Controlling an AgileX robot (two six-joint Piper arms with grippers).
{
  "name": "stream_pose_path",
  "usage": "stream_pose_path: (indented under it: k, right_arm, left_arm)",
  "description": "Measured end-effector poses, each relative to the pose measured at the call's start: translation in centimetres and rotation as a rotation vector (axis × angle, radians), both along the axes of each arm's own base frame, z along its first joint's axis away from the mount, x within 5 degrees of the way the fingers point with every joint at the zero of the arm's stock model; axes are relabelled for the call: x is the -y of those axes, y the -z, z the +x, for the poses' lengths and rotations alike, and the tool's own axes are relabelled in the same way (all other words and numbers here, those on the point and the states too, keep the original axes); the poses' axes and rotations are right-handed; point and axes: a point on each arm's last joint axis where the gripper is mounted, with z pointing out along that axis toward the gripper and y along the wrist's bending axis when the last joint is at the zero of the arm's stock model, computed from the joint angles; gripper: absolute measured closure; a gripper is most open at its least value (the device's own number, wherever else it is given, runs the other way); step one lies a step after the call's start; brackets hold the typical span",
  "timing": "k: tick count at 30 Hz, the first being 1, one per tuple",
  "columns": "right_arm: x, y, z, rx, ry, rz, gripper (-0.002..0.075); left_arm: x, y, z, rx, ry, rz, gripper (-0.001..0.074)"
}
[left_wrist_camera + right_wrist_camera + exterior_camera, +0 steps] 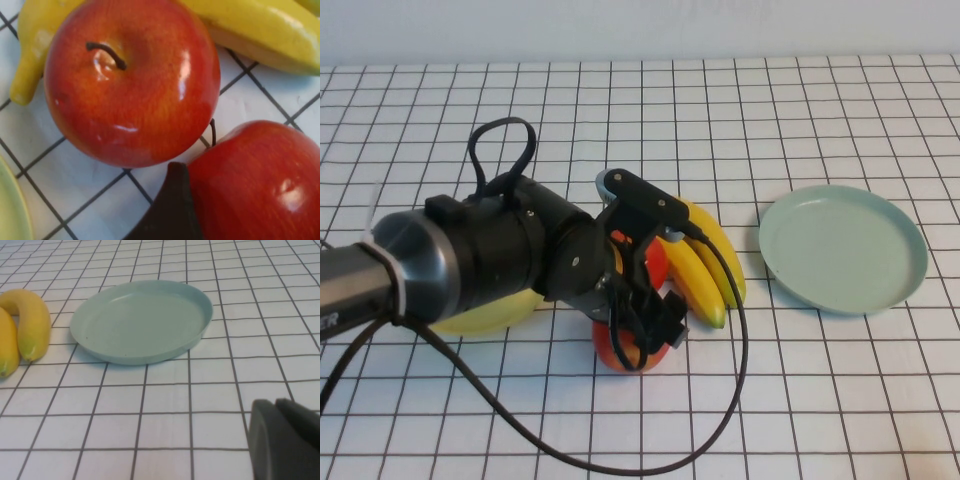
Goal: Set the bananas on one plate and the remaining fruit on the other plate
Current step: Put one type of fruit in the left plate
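Note:
Two red apples lie close together mid-table. My left gripper (645, 340) is down over the nearer apple (618, 356). In the left wrist view one dark finger (172, 210) presses against that apple (255, 180), and the other finger is out of frame. The second apple (132, 80) sits just beyond it, mostly hidden by the arm in the high view (657, 266). The joined bananas (708, 265) lie to the right of the apples. The pale blue-green plate (845, 248) is empty at the right. The pale yellow plate (470, 320) is largely under my left arm. My right gripper (276, 402) is shut and empty, near the blue-green plate (142, 322).
My left arm's thick body and black cable loop (650, 455) cover the left middle of the checked tablecloth. The banana tips (30, 335) show in the right wrist view beside the blue-green plate. The yellow plate's rim (7, 210) shows in the left wrist view.

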Motion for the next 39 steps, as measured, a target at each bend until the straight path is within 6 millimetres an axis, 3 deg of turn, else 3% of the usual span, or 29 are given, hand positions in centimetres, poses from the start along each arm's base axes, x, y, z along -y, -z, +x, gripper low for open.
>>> stream_pose_path:
  k: [6, 10, 18, 22, 27, 32, 36, 39]
  right_arm:
    - [0.0, 0.0, 0.0, 0.000, 0.000, 0.000, 0.0741]
    - [0.0, 0.0, 0.0, 0.000, 0.000, 0.000, 0.0741]
    - [0.0, 0.0, 0.0, 0.000, 0.000, 0.000, 0.0741]
    - [0.0, 0.0, 0.0, 0.000, 0.000, 0.000, 0.0741]
    - [0.0, 0.0, 0.0, 0.000, 0.000, 0.000, 0.0741]
    - [0.0, 0.0, 0.0, 0.000, 0.000, 0.000, 0.0741]
    - [0.0, 0.0, 0.0, 0.000, 0.000, 0.000, 0.0741]
    - [0.0, 0.0, 0.0, 0.000, 0.000, 0.000, 0.0741]
  left_arm:
    - [0.3, 0.2, 0.3, 0.007, 0.001, -0.007, 0.0149]
    - [0.3, 0.3, 0.3, 0.007, 0.001, -0.007, 0.0197]
    - [0.1, 0.0, 0.2, 0.014, 0.004, 0.000, 0.0198]
    - [-0.6, -1.2, -0.3, 0.029, -0.003, 0.016, 0.0199]
    - [-1.6, -4.6, -1.1, 0.117, -0.002, -0.023, 0.0199]
    - [-3.8, -7.3, -1.0, 0.192, -0.043, -0.041, 0.0199]
    - [-7.6, -8.1, 1.4, 0.239, -0.173, -0.050, 0.0199]
    - [-10.7, -7.6, 3.6, 0.253, -0.297, -0.049, 0.0199]
